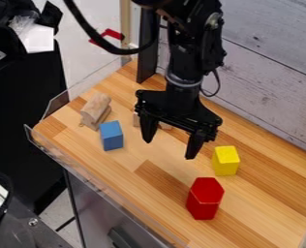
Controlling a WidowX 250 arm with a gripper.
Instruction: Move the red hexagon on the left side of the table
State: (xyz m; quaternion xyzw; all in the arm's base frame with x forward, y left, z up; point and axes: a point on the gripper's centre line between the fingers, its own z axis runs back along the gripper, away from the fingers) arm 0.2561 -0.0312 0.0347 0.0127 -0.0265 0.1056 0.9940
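With gripper (pixel 169 149) spread wide and empty, hangs above the table (pixel 149 189), presumably leaving room to straddle the red hexagon (pixel 205 198), upright near the yellow block (pixel 226 161).

From my camera I see the red hexagon (pixel 204 201) as a solid block, a six-sided prism in strong red. It stands upright on the wooden table (pixel 149 172), one six-sided end resting on the boards and the other facing up. I look down on it at a slant, so I get the whole top face, a brighter red, and below it the side faces, which are darker, with straight edges between them. It sits in the lower part of my view, right of centre, toward the near end of the table, in from the table's front edge.
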